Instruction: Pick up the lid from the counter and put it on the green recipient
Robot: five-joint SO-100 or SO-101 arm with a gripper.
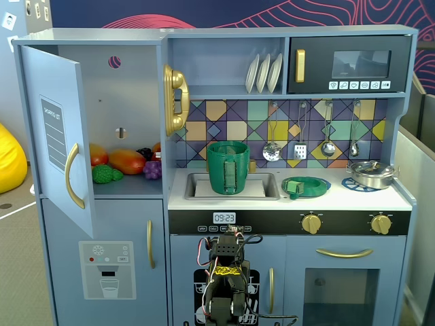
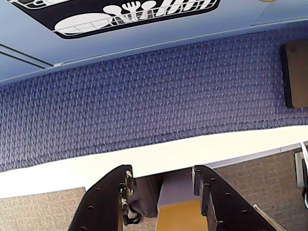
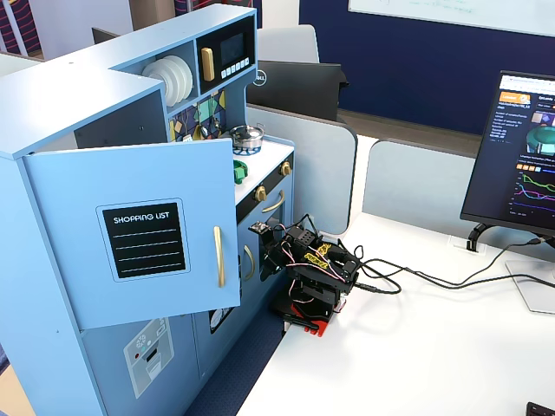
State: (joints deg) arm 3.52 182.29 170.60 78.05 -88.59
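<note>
— On the worktop (image 1: pixel 272 199)?
— Lid (image 1: pixel 306 186) flat there, right of the sink. Green recipient (image 1: pixel 228 167) upright inside the sink, apart from it.
— And the end effector (image 2: pixel 161 185)?
— Folded low before the toy kitchen, spread, empty, above blue carpet (image 2: pixel 159 103).
— Around?
— White table (image 3: pixel 416 347), monitor (image 3: pixel 520 147), open fridge door (image 1: pixel 58 136).

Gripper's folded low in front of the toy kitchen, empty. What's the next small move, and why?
Probably raise the arm toward the counter. The gripper sits low by the cabinet front, jaws apart and holding nothing, and the wrist view shows carpet, floor and the cabinet's lower front. The lid lies on the counter, right of the green recipient in the sink, well above the arm.
</note>
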